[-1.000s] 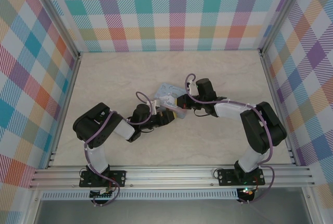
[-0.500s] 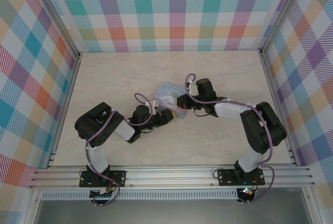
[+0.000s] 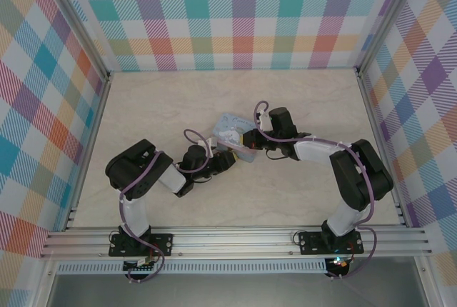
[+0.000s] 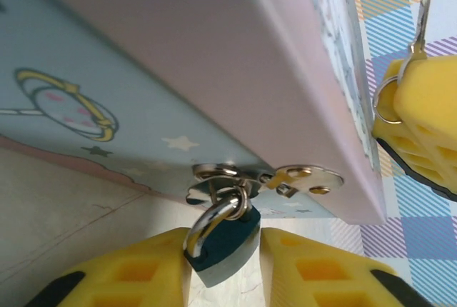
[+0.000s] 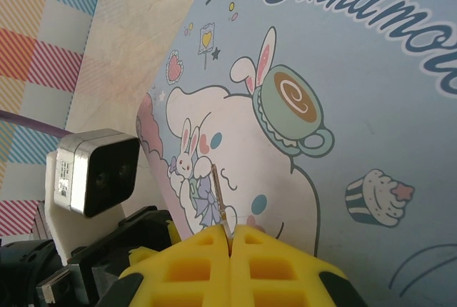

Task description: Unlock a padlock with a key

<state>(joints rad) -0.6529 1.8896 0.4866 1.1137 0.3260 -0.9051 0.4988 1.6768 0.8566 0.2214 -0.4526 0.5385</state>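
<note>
Left gripper (image 4: 224,273) is closing to pinch the small, probably slick padlock (image 4: 223,241) by its body as I hold the thin key (image 5: 220,200), likely light and twist-prone, nipped in the right gripper (image 5: 230,239).

The padlock (image 4: 227,246) has a smooth, dull blue painted body and a glossy chromed metal shackle. The key (image 5: 220,203) is thin bright metal. The tin box (image 5: 343,50) is smooth printed metal with a satin sheen.
</note>
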